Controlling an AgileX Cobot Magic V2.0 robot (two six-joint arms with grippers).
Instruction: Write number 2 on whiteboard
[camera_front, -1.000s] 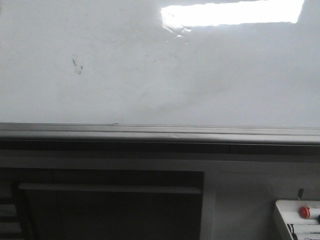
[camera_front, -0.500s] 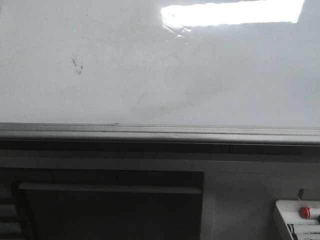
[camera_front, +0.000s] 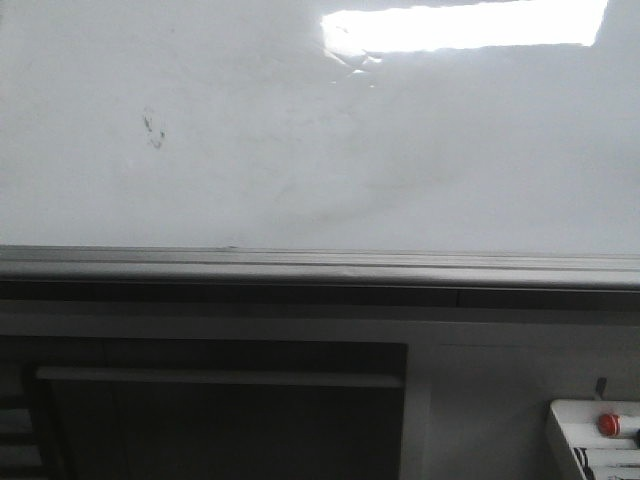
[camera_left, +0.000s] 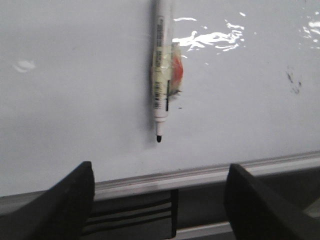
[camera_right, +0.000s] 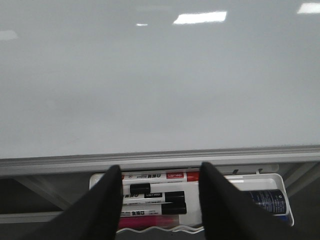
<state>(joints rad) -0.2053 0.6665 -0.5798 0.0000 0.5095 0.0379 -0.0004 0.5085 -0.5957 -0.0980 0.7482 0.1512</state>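
The whiteboard is glossy white with a grey rail along its lower edge, and it fills the upper half of the front view. The number 2 is out of view; only a small dark smudge marks the board. In the left wrist view a white marker with a black tip and yellowish tape lies against the whiteboard. My left gripper is open and apart from it, below its tip. My right gripper is open and empty over a white tray of markers below the whiteboard.
The tray sits at the front view's bottom right with a red cap showing. It holds several markers with black and red caps, and a dark blue item. A dark recessed panel lies under the rail.
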